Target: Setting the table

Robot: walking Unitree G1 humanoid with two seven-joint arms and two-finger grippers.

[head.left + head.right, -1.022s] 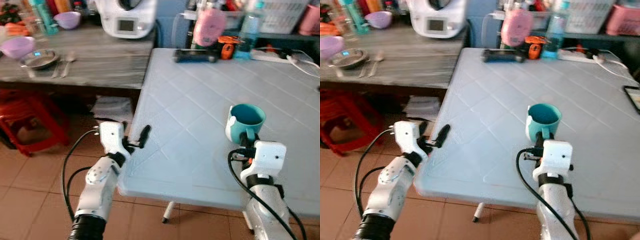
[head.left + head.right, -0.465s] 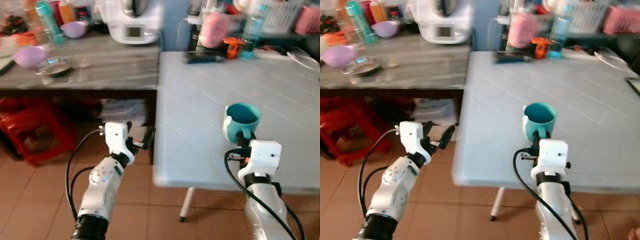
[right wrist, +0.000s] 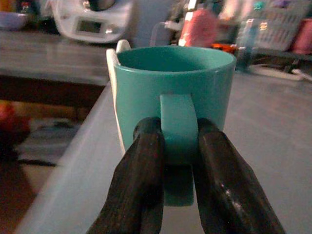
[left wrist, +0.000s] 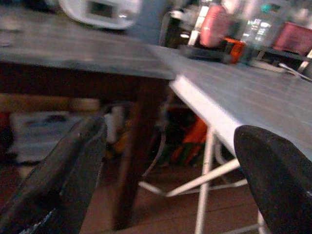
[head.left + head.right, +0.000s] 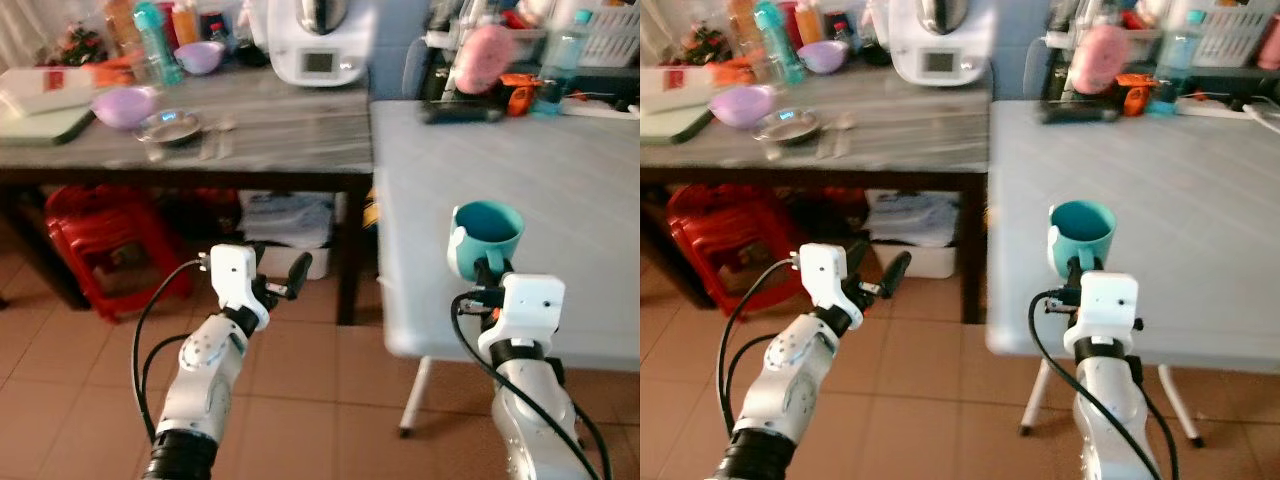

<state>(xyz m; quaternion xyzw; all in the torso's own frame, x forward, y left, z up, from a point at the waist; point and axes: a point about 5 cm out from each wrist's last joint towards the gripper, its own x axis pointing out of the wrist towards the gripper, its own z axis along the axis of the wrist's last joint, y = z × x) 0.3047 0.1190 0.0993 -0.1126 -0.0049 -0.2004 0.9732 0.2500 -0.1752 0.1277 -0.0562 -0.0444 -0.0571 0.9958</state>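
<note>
A teal mug (image 5: 487, 236) is held upright by its handle (image 3: 178, 127), with my right gripper (image 3: 178, 139) shut on it. It hangs over the near left part of the light blue table (image 5: 570, 180). Both black fingers (image 3: 145, 170) press the handle from either side. My left gripper (image 5: 281, 272) is held out over the tiled floor, left of the blue table's near corner, and is open with nothing between its fingers (image 4: 68, 170). On the grey wooden side table (image 5: 270, 135) lie a steel bowl (image 5: 170, 126), spoons (image 5: 212, 126) and a purple bowl (image 5: 124, 105).
A white kitchen appliance (image 5: 320, 40) and bottles (image 5: 155, 40) stand at the back of the side table. A red stool (image 5: 100, 240) and a white box (image 5: 285, 222) sit under it. A pink object (image 5: 485, 55), a bottle (image 5: 562, 50) and a basket (image 5: 610, 25) crowd the blue table's far edge.
The whole picture has shifted right, so the camera has turned left; more of the side table and floor shows. The mug stays in my right gripper; the left stays open.
</note>
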